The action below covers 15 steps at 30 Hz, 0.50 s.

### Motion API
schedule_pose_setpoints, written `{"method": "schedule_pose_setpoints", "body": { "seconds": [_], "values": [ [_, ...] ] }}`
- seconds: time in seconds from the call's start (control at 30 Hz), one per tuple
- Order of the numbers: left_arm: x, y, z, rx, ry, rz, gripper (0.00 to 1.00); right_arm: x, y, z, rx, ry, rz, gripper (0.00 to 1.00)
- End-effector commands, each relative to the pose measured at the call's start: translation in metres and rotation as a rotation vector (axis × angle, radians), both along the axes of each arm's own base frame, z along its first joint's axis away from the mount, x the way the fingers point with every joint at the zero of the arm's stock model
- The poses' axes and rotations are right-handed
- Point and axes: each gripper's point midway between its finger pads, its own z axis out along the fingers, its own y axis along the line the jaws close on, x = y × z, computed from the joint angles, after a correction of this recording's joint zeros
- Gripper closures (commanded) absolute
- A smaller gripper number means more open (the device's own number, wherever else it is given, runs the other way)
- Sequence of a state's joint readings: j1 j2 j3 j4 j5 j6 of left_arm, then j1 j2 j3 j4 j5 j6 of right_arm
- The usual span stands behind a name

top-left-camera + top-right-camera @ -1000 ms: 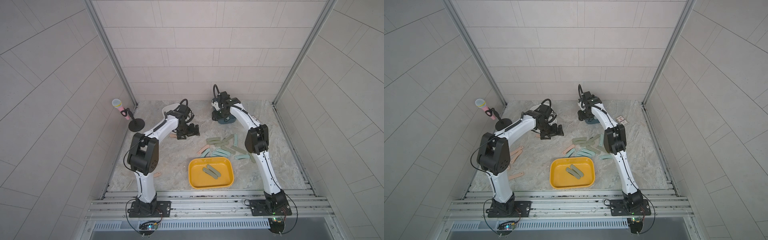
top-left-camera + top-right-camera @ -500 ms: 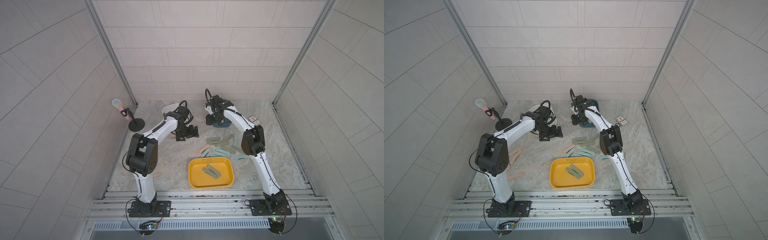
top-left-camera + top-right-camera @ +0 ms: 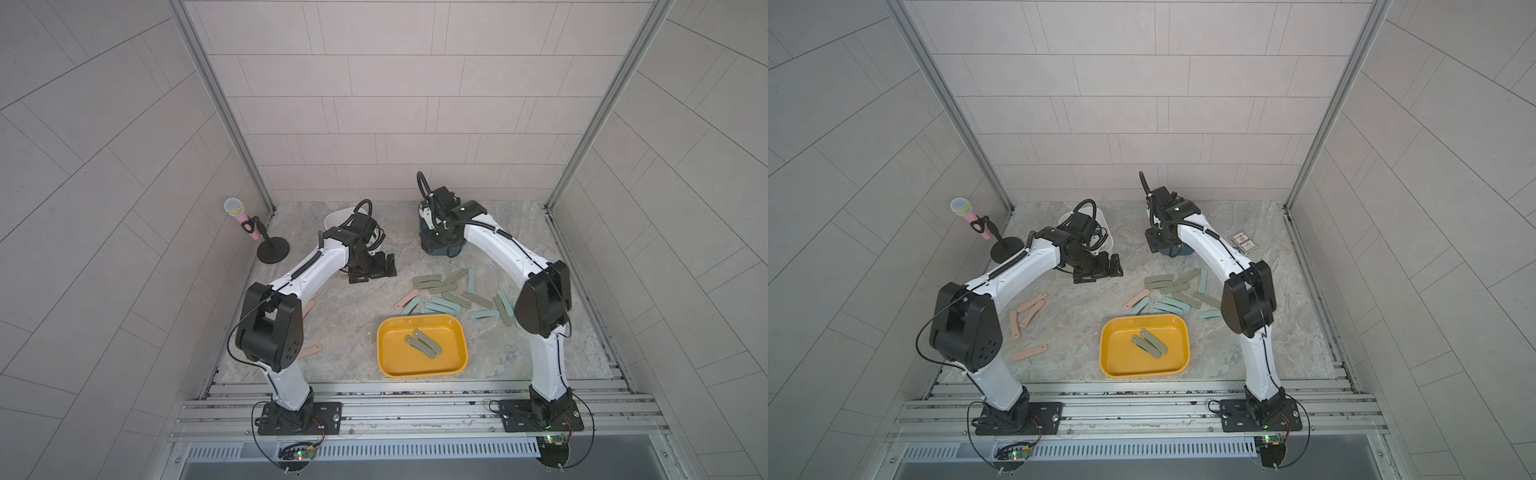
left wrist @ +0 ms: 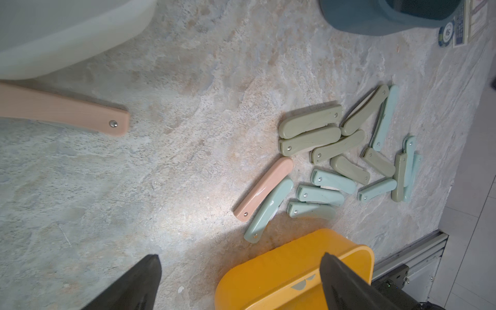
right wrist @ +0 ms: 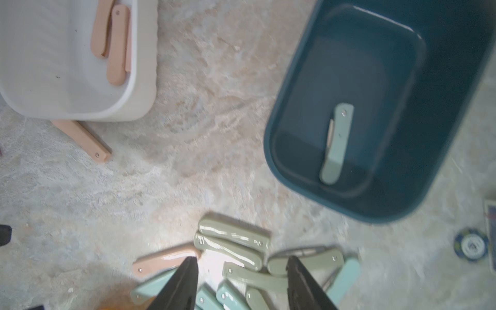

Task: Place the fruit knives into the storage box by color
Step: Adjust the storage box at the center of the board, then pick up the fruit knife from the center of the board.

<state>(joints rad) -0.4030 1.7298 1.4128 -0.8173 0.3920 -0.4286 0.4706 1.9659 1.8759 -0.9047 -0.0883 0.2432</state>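
Our right gripper (image 5: 241,259) hangs with its jaws apart and nothing between them, above the table (image 3: 345,332) near the dark blue box (image 5: 375,80). Our left gripper (image 4: 240,255) stands spread wide and equally empty near the white box (image 5: 67,88). Of the three boxes, the yellow box (image 3: 399,353) sits nearest our bases and holds two olive-green knives (image 3: 428,340). The white box holds at least two peach-pink knives (image 5: 118,45), and the dark blue box holds a single pale teal knife (image 5: 336,145), flat on its floor. Between the yellow and dark blue boxes lies the main pile (image 3: 453,295), olive-green and pale teal bars touching and overlapping, with one pink stray (image 3: 406,300) at its edge. A loose pink group (image 3: 1032,302) lies by our left arm, and a lone pink knife (image 4: 64,110) rests just beside the white box. We judge the sorting barely begun, and the step in hand a fresh pick for each arm. For the right, that calls for lowering onto a pale teal bar at the rim of the pile, such as the outlying teal knife (image 3: 471,280), with the jaws set across its narrow width so no neighbour is pinched along. For the left, the lone pink knife looks the easiest reach.
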Motion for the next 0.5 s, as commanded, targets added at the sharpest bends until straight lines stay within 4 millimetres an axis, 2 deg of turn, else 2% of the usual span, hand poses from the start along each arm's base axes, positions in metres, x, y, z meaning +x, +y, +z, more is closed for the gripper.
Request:
{"method": "schedule_pose_setpoints", "body": {
  "seconds": [0.0,0.13,0.23,0.33,0.47],
  "values": [
    [-0.01,-0.004,-0.001,0.01,-0.014,-0.035,0.0,-0.016,-0.05,-0.004,-0.043,-0.03,-0.186,0.45],
    [-0.01,-0.014,-0.01,-0.029,0.003,-0.054,0.0,-0.04,-0.091,-0.033,-0.061,0.022,-0.273,0.47],
    [-0.007,-0.024,-0.013,-0.053,0.016,-0.068,0.0,-0.047,-0.108,-0.066,-0.062,0.093,-0.306,0.48],
    [-0.004,-0.028,-0.018,-0.06,0.028,-0.07,0.0,-0.048,-0.116,-0.093,-0.069,0.153,-0.318,0.48],
    [-0.001,-0.031,-0.026,-0.061,0.046,-0.063,0.0,-0.037,-0.127,-0.115,-0.063,0.195,-0.341,0.5]
  ]
}}
